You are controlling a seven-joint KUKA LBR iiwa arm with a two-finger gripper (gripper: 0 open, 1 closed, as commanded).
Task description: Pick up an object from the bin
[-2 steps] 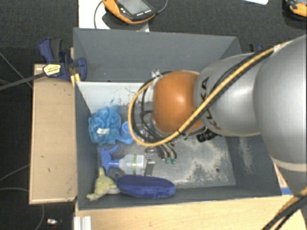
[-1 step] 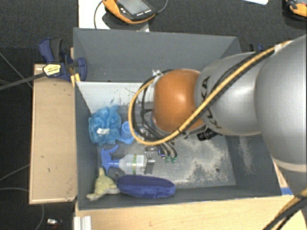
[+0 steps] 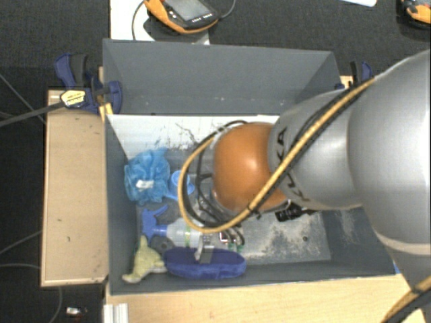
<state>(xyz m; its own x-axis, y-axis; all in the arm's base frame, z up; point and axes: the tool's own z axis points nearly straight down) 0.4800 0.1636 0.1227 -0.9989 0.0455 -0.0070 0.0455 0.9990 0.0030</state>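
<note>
The grey metal bin (image 3: 300,239) has a scuffed floor. In the left and lower left of the frame lie a blue mesh sponge (image 3: 147,175), a blue plastic piece (image 3: 153,221), a pale soft toy (image 3: 143,263) and a dark blue pouch (image 3: 207,265), close together.

One pouf (image 3: 147,173), one pouch (image 3: 205,266), one plush toy (image 3: 143,264).

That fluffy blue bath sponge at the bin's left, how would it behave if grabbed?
The blue bath sponge looks ruffled and airy, so probably light and squashy, collapsing under a pinch. Its loose folds likely catch rather than roll or slip.
</note>
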